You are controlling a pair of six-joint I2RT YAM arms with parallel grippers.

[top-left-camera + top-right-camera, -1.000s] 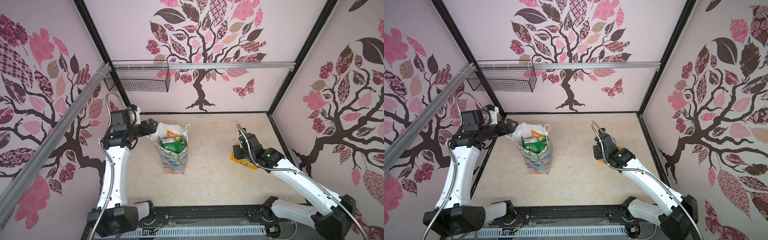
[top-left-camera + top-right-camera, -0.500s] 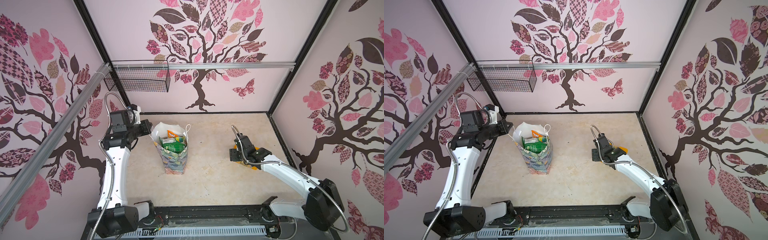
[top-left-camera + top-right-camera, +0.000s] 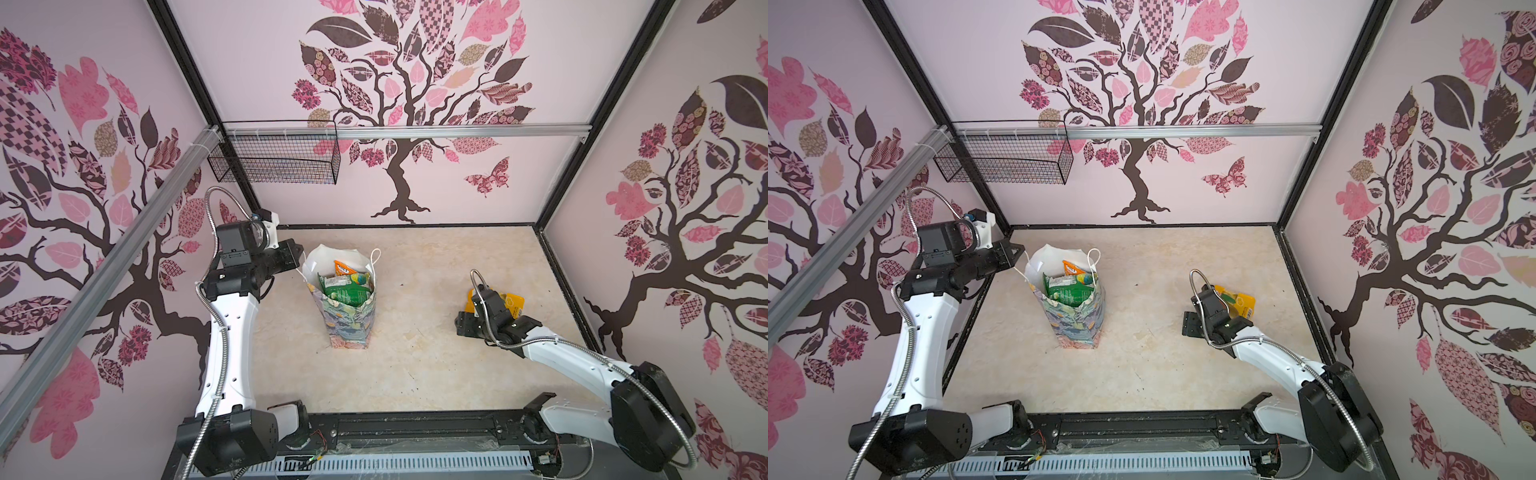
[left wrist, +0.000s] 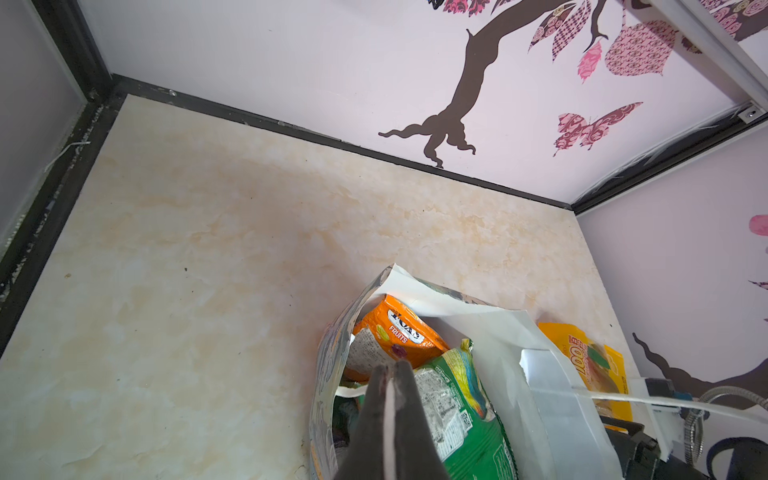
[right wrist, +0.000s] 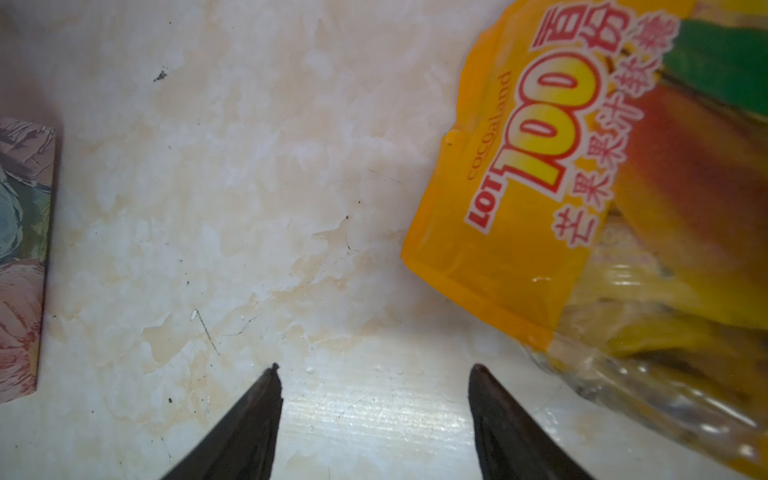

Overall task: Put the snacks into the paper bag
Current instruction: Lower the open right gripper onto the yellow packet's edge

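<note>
Taking the middle of the beige marble-look tabletop as the dial in both top views, the only snack I am seeing outside the bag, a flat yellow foil packet with red print, is lying around 3 o'clock. It is well apart from the bag, so it is waiting to be fetched. The right gripper is hovering low just beside it, with the packet at about 2 o'clock of it. Its jaws are standing apart with only bare table between them (nothing is being held), which I am reading as the approach before a grasp.

The tall flower-printed paper bag with white inside is standing upright around 9 o'clock with its mouth gaping. An orange foil packet and a green foil packet are already sticking up inside it. At 10 o'clock of the bag's mouth the left gripper is pressed together, and a thin white cord handle is running from its tip to the bag's rim. It seems to be pinching this cord to keep the mouth open and to stop the light bag from tipping.

About the poses: the right arm is reaching low and nearly flat toward 10 o'clock, wrist close to the surface. The left arm is rising steeply from its base, then folding so that the forearm is pointing toward 3 o'clock, level with the bag's top.
</note>
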